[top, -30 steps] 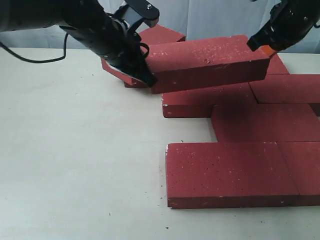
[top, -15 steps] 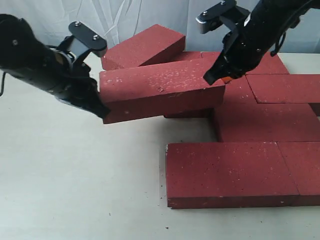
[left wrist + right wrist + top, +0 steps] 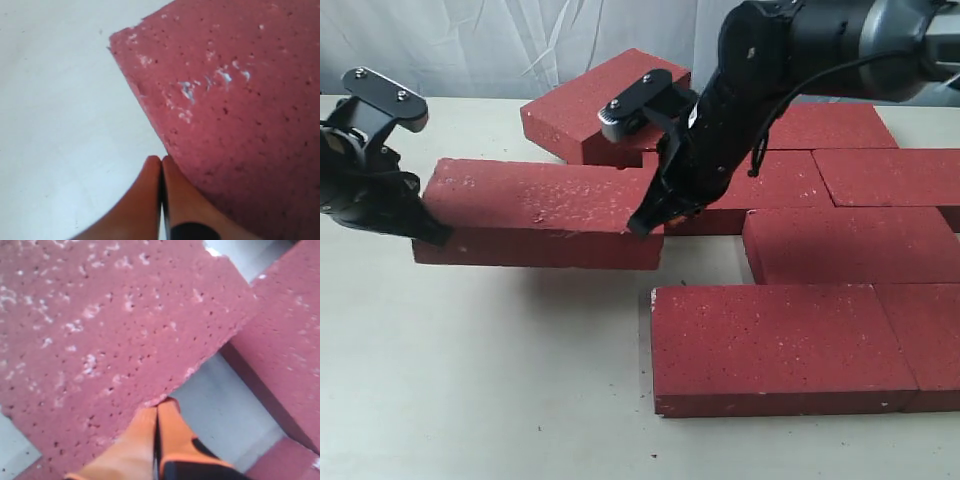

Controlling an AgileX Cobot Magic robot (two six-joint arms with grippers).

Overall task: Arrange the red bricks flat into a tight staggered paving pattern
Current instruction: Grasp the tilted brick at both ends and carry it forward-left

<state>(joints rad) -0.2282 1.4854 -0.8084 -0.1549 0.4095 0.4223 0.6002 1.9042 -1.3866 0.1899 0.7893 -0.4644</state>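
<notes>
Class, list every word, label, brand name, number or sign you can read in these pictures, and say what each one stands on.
None: no word, number, label or brand mark can be read in any view.
The red bricks carry only white flecks and chipped edges, no stamp.
The left gripper, the right gripper, the table and the white backdrop show no print.

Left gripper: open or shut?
Shut. The left wrist view shows the left gripper with both orange fingers pressed together, nothing between them, tips at the edge of the red brick.
</notes>
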